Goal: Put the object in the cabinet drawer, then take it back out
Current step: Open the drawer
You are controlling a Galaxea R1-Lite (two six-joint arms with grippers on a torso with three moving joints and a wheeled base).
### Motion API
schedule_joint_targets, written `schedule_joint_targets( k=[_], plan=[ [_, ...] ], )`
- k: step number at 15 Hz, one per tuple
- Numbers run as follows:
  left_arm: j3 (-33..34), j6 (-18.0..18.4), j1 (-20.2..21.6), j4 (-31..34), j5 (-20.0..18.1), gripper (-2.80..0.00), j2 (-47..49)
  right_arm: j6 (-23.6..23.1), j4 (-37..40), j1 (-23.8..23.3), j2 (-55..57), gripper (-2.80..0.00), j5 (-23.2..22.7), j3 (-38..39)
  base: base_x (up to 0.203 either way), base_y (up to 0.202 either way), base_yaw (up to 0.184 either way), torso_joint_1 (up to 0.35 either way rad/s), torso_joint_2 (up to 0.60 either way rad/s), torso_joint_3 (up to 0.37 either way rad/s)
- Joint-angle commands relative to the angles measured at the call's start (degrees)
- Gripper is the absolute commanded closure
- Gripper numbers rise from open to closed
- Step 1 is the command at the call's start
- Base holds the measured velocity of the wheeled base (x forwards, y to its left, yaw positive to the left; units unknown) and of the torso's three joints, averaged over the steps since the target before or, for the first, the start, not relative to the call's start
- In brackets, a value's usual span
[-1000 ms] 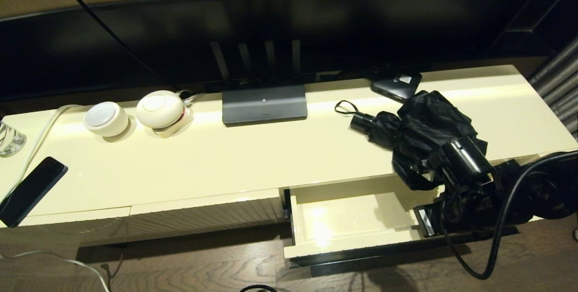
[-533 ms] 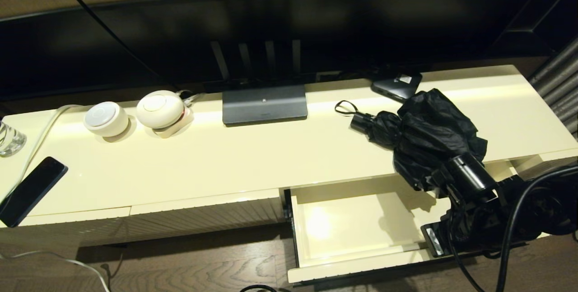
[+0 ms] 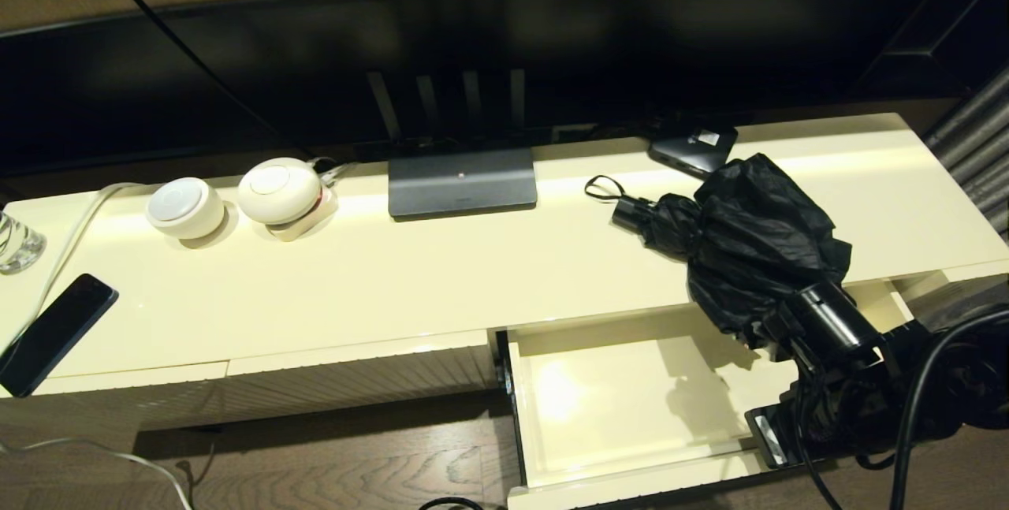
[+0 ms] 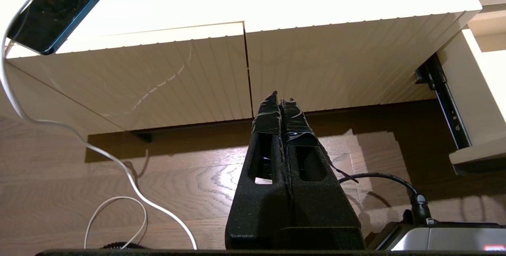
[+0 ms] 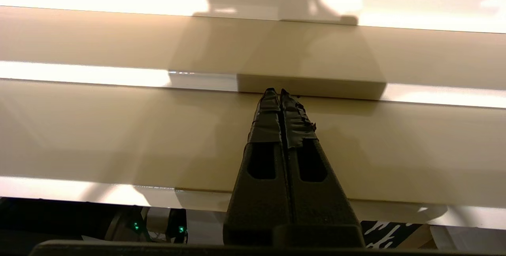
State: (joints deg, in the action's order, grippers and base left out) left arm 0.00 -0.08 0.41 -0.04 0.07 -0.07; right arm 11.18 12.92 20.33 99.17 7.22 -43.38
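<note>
A: Glossy cream, that cabinet drawer [image 3: 599, 407] — it stands further out than a second ago, its ribbed front now at the head view's lower edge, at about 5 o'clock.

B: And the right gripper [image 5: 280, 91]?

A: It has drawn back with the drawer, low at 4 o'clock. In its wrist view the fingers [image 5: 290, 125] are pressed together, tips against the drawer's front wall, clamped on nothing that I can see.

B: The umbrella [image 3: 741, 242]?

A: Unmoved. It lies on the surface [image 3: 394, 273] at 3 o'clock, its bunched canopy overhanging the edge above the open drawer, handle and wrist loop pointing toward 10 o'clock.

B: The left gripper [image 4: 280, 99]?

A: Parked low before the closed ribbed panel [image 4: 328, 62], fingers [image 4: 269, 117] together, above a wood floor [image 4: 178, 177].

B: The rest of the surface?

A: A phone [image 3: 53, 333] at 9 o'clock, two white round devices [image 3: 185, 208] at 10, a grey stand [image 3: 461, 181] at 12 under a dark screen, a small black box [image 3: 692, 147] behind the umbrella.
</note>
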Motion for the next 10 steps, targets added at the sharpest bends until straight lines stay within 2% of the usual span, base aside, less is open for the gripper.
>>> schedule_joint_targets(
  k=[1, 5, 9, 10],
  plan=[
    [0.2, 0.0, 0.0, 0.0, 0.0, 0.0, 0.1, 0.1, 0.4, 0.7, -0.7, 0.0, 0.0, 1.4, 0.0, 0.0, 0.0, 0.0, 0.0, 0.0],
    [0.2, 0.0, 0.0, 0.0, 0.0, 0.0, 0.1, 0.1, -0.3, 0.6, -0.6, 0.0, 0.1, 1.6, 0.0, 0.0, 0.0, 0.0, 0.0, 0.0],
    [0.2, 0.0, 0.0, 0.0, 0.0, 0.0, 0.1, 1.9, -6.7, 0.6, -0.7, 0.0, 0.5, 0.9, 0.0, 0.0, 0.0, 0.0, 0.0, 0.0],
    [0.2, 0.0, 0.0, 0.0, 0.0, 0.0, 0.1, 2.0, -6.0, 0.6, -0.8, 0.0, 0.4, 1.1, 0.0, 0.0, 0.0, 0.0, 0.0, 0.0]
  ],
)
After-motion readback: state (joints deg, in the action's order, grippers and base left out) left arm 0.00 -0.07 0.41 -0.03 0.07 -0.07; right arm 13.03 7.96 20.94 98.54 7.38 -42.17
